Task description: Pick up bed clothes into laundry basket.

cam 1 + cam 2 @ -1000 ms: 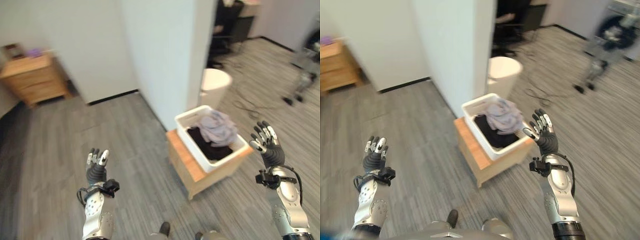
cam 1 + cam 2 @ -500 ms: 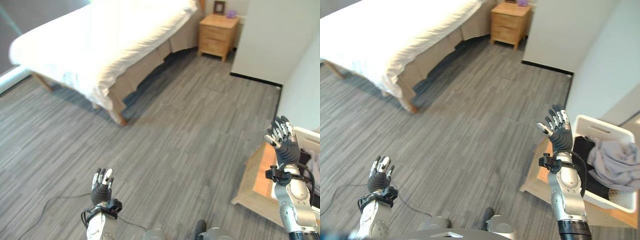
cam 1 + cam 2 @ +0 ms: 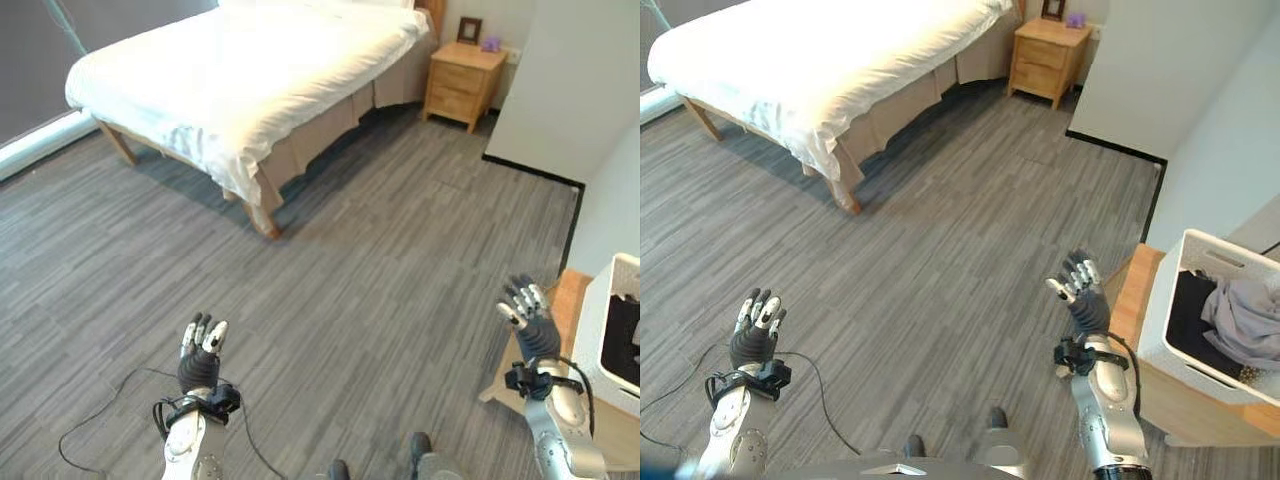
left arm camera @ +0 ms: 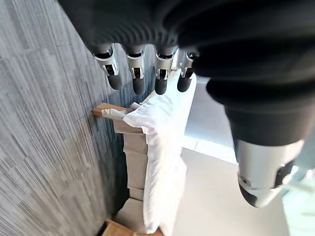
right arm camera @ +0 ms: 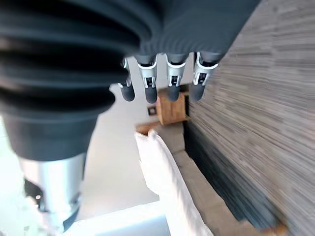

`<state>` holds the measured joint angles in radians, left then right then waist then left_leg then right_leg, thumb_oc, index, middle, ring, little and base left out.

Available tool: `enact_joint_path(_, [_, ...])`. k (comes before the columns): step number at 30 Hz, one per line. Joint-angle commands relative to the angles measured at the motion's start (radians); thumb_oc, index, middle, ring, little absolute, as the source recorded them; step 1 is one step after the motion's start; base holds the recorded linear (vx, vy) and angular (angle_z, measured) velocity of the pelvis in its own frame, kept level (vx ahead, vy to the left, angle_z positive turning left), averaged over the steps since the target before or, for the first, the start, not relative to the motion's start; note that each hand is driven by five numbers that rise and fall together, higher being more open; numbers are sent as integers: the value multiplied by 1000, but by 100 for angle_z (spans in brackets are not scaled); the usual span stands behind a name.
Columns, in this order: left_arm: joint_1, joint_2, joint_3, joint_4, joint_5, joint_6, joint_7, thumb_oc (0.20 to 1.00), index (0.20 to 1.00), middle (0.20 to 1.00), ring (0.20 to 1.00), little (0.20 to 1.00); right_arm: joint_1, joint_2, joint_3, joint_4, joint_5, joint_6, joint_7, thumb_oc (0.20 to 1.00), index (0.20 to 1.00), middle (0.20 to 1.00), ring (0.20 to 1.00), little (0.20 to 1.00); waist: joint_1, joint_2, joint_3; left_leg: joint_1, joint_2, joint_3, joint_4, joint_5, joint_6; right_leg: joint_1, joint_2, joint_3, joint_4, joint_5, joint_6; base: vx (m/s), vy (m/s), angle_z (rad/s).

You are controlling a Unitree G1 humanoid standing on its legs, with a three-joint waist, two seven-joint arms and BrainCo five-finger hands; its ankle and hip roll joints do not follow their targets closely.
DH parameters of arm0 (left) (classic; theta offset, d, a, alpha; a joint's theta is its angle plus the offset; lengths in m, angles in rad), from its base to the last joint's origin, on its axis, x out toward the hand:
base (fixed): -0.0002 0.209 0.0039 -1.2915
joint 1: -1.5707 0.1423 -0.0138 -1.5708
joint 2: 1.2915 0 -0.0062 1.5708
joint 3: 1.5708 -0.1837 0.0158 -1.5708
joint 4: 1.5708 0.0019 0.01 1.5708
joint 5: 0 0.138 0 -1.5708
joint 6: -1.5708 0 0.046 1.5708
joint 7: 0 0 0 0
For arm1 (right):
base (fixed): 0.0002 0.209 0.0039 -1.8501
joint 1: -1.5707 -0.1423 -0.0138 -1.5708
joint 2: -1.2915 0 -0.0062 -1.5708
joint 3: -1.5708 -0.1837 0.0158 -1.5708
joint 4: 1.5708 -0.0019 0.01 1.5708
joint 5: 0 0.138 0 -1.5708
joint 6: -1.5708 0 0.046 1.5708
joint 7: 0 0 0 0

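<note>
Nearest in the scene, the left hand (image 3: 198,362) is being held low at the near left with its fingers straight and apart, nothing being carried in it, and the right hand (image 3: 1081,296) is being lowered at the near right in the same way, fingers spread and empty. Just beside the right hand, on the right, the white laundry basket (image 3: 1168,306) is being carried on a low wooden tabletop (image 3: 1132,300), with a dark garment (image 3: 1187,311) and a pale grey garment (image 3: 1244,320) already lying inside it. A wide stretch of grey plank floor (image 3: 380,260) is being left between both hands and the bed (image 3: 250,75), which is standing well apart at the far left, its long axis running from the near left toward the far right. The bed clothes (image 3: 225,85), a white cover draped over the mattress and hanging down the near side, are judged to be what is being sought, so they are lying ahead and to the left of both hands. The left hand is being judged the nearer to the bed's near corner, the right hand the nearer to the basket. A wooden nightstand (image 3: 465,84) is standing at the far right of the bed.
</note>
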<state>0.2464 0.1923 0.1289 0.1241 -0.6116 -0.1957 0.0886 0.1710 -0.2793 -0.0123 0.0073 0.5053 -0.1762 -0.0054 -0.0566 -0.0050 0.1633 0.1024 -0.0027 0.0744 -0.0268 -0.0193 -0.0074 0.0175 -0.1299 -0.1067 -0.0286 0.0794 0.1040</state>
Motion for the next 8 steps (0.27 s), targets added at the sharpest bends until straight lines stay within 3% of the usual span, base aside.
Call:
enact_joint_path(1, [-4, 42, 2, -56, 11, -53, -10, 1000, 1000, 1000, 1000, 1000, -50, -36, -8, -26, 21, -35, 26, 1000, 1000, 1000, 1000, 1000, 4, -3, -60, -41, 23, -35, -6, -21, -15, 9, 19, -19, 59, -128, -5, 6, -25, 14])
enact_joint_path(8, [-2, 46, 4, -64, 11, -57, -13, 1000, 1000, 1000, 1000, 1000, -38, -30, -7, -19, 16, -33, 30, 1000, 1000, 1000, 1000, 1000, 5, -7, -66, -32, 21, -54, -16, -17, -14, 18, 19, -33, 69, -134, -8, 4, -7, 9])
